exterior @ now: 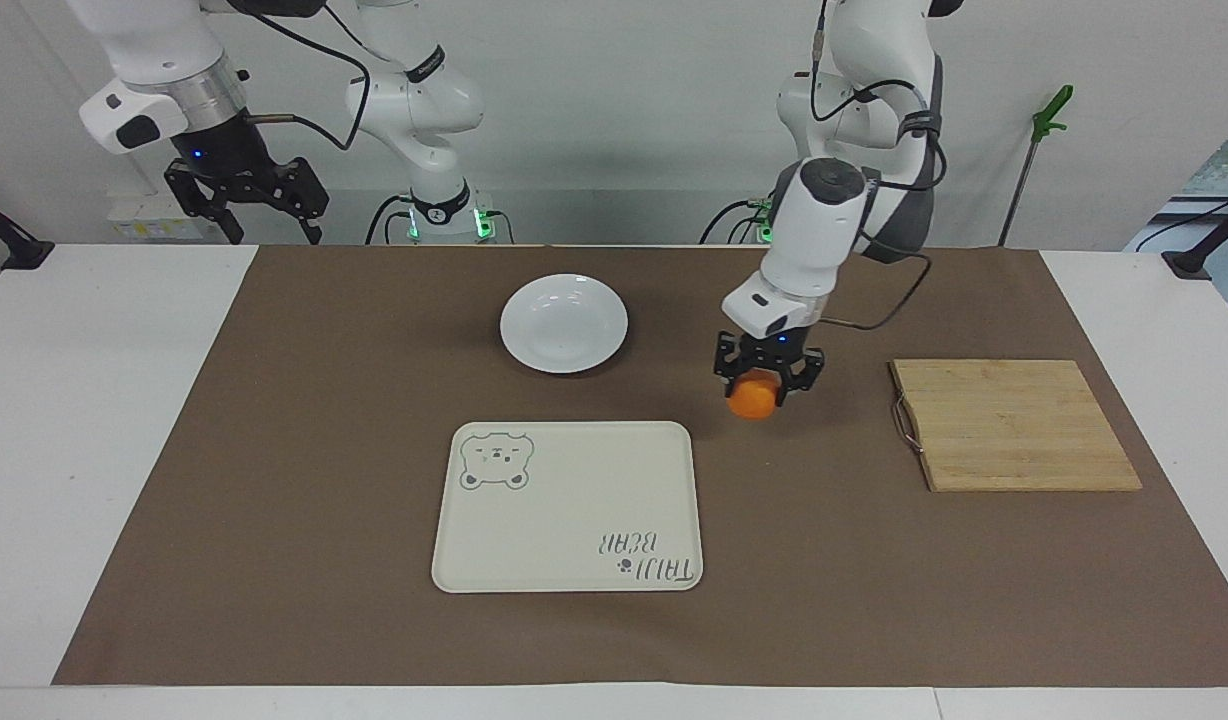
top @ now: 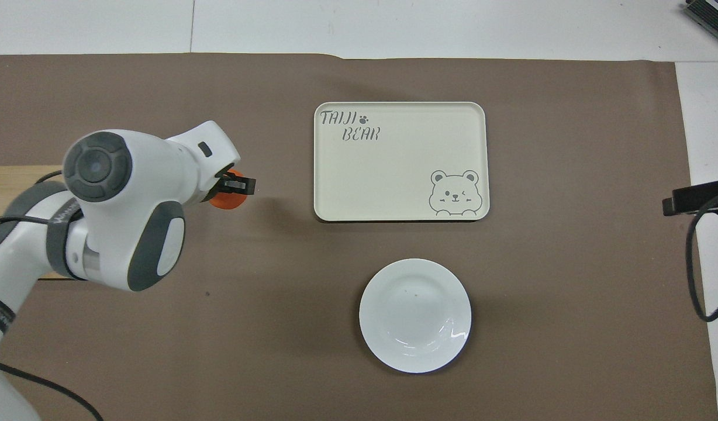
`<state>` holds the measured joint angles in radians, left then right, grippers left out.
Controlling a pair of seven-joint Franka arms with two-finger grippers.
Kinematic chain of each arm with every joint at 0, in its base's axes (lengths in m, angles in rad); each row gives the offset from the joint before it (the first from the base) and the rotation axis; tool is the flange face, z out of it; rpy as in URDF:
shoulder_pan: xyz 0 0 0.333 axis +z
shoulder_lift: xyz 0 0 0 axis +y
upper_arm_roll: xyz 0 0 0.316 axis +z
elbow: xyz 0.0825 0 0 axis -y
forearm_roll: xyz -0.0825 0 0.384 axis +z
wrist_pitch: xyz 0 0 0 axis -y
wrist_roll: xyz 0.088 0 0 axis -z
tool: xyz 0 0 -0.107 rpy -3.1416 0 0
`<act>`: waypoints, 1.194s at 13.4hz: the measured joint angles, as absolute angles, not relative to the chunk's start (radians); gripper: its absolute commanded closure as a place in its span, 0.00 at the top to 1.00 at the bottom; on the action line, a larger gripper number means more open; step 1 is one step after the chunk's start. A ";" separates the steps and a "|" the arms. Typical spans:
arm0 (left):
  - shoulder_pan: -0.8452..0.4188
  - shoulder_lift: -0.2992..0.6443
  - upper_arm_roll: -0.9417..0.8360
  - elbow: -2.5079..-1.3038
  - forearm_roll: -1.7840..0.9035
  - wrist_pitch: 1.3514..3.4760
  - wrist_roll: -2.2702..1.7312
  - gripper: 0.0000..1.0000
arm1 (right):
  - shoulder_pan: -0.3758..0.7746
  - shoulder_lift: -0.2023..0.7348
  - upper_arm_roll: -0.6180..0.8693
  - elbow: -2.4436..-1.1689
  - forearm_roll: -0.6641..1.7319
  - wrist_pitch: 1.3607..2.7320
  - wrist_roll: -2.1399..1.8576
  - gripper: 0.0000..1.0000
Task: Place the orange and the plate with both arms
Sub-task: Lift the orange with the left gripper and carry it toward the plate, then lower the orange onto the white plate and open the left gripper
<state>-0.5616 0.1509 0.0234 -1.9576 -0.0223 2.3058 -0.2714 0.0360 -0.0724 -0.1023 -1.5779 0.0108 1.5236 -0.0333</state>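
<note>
The left arm's black two-finger gripper (exterior: 768,378) hangs in the air over the brown paper mat (exterior: 274,480), clenched around a small round bright orange fruit (exterior: 753,397) that it carries clear of the surface. In the overhead view the same left gripper (top: 237,186) and the orange (top: 227,200) sit at about nine o'clock from the rectangular cream tray with a bear drawing (top: 394,169), between the tray and the bare wooden cutting board with a metal handle (exterior: 1014,425) at the left arm's end of the table. The round glossy white plate (exterior: 564,322) lies on the mat nearer to the robots than the tray, at roughly six o'clock from it in the overhead view (top: 415,316), and nothing touches it. The right arm waits, its black gripper (exterior: 246,205) held high above the white table edge (exterior: 94,400) at its own end, fingers released and spread, holding nothing.
</note>
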 measured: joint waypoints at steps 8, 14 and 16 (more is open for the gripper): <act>-0.789 0.207 -0.023 -1.959 -0.089 2.434 -0.464 0.00 | 0.036 -0.072 -0.102 -1.578 0.011 1.524 -0.033 1.00; -0.840 0.251 -0.069 -1.960 -0.102 2.435 -0.462 0.09 | 0.036 -0.072 -0.102 -1.578 0.011 1.524 -0.033 1.00; -0.848 0.264 -0.072 -1.960 -0.102 2.435 -0.461 0.22 | 0.036 -0.072 -0.102 -1.578 0.011 1.524 -0.033 1.00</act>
<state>-0.8482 0.2643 -0.0715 -1.9600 -0.1019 2.4354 -0.4610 0.0360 -0.0724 -0.1023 -1.5779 0.0108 1.5236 -0.0333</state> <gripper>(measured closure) 0.260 0.000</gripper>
